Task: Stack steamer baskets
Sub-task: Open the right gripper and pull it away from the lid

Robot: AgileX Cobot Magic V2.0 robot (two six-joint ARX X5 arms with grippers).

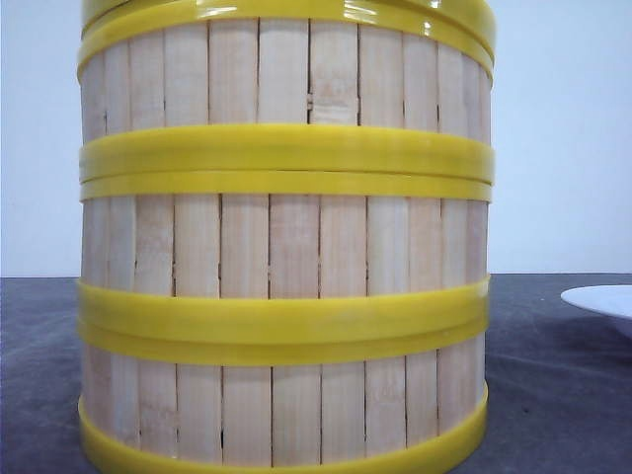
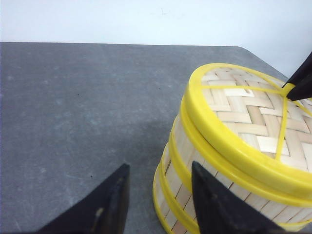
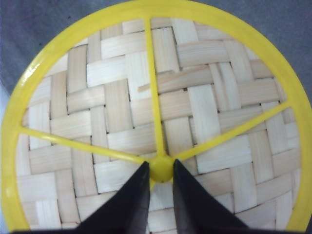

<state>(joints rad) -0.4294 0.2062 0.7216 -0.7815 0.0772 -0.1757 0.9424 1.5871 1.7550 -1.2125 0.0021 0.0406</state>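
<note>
On the dark grey bench [image 1: 553,395], close to the front camera, the steamer baskets [image 1: 284,296] stood as one column of three, each tier seated squarely on the one below, yellow rims meeting in thick double bands. Pale vertical slats formed the walls. The column filled most of the front view, and its top ran out of frame. A white wall [image 1: 563,138] stood behind the bench.

The lid [image 3: 156,112] sat on the top tier: a flat woven bamboo disc in a herringbone pattern, bound by a yellow rim, with yellow spokes running to a small central knob [image 3: 161,168]. It appeared level and seated inside the rim line.

A white plate [image 1: 602,299] lay to the right of the stack, well apart from it, only its edge in frame.

The right end effector [image 3: 160,187] was over the middle of the lid, black fingers [image 3: 131,204] pinched against either side of the knob, so it was clenched on the lid's knob. Its tip also showed in the left wrist view at the lid's hub.

The left end effector [image 2: 158,187] hung beside the stack, released, jaws apart with nothing between them. One finger [image 2: 214,204] sat just beside the upper basket wall; contact could not be told. The other was over bare bench.
</note>
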